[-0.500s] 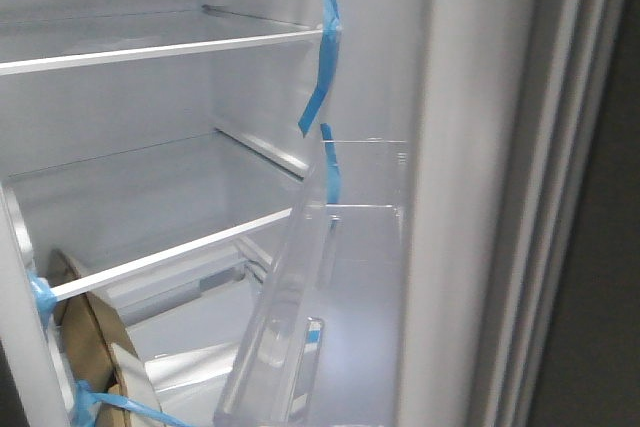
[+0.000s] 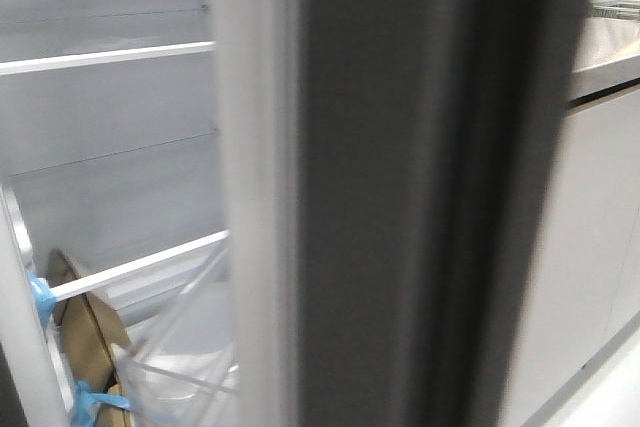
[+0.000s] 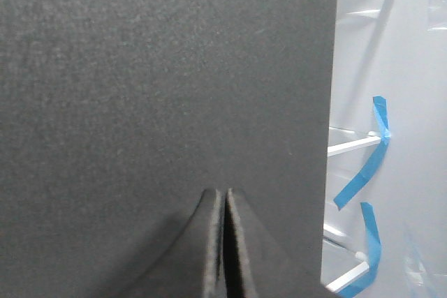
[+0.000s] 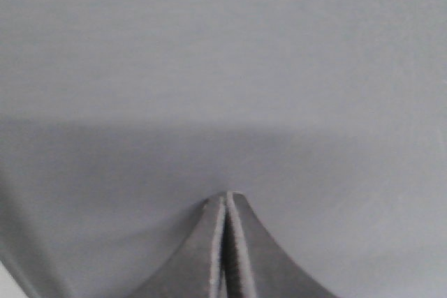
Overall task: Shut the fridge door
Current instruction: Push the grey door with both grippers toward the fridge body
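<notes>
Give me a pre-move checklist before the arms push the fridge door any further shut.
1. Left gripper shut, tip facing the fridge body's dark outer side: ok.
2. Right gripper shut, facing a plain grey surface; which surface, and whether it touches: cannot tell.
3. Door fully closed: not ok; the front view still shows the shelves past the door's edge.
4. Closing path free: cannot tell; a cardboard piece with blue tape sits low in the fridge near the gap.
5. Door bin intact: cannot tell; it is blurred in the front view.
</notes>
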Controlling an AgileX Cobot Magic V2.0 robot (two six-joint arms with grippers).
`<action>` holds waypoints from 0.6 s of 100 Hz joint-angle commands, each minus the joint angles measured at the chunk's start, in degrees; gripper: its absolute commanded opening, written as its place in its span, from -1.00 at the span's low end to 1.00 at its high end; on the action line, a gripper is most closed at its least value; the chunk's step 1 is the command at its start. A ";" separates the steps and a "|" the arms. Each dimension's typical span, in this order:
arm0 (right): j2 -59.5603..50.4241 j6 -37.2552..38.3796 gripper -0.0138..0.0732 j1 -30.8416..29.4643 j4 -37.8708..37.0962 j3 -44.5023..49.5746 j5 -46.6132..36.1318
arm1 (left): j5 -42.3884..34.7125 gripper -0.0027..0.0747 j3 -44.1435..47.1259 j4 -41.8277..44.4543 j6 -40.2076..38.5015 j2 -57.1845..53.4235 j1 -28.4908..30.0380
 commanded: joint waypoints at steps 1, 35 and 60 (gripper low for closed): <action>3.22 -3.42 -0.78 0.12 4.51 -3.63 -3.34 | -4.16 -0.98 2.01 -0.23 -0.25 -0.59 0.27; 17.34 -5.99 -0.78 0.37 5.23 -15.41 -2.57 | -4.16 -0.98 2.01 -0.23 -0.25 -0.59 0.27; 25.87 -7.91 -0.78 3.59 5.23 -22.04 -5.09 | -4.16 -0.98 2.01 -0.23 -0.25 -0.59 0.27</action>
